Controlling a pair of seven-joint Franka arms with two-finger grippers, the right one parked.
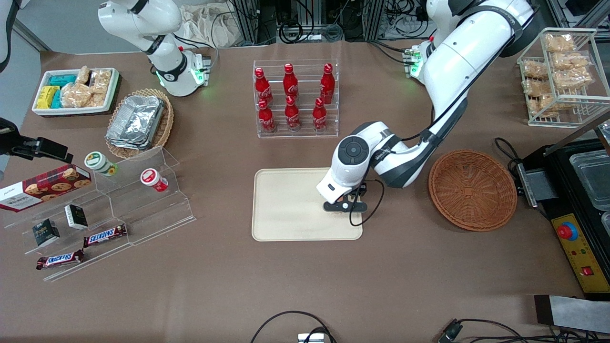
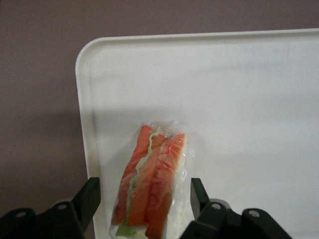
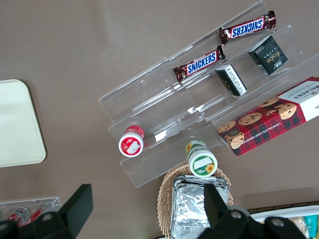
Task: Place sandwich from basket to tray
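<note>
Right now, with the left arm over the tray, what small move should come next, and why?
Probably lift the gripper straight up. Its fingers stand apart from the sandwich, which appears to rest on the tray; the basket is empty.

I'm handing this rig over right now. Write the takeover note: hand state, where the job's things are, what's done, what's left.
Hand: low over the tray, at its end toward the basket; its fingers stand apart on either side of the sandwich, not touching it.
Sandwich: wrapped in clear film, lying on the tray near a corner, filling edge facing the wrist camera.
Basket: beside the tray, toward the working arm's end, nothing in it.
Done: sandwich is out of the basket and on the tray.
Left: lift the hand away.
</note>
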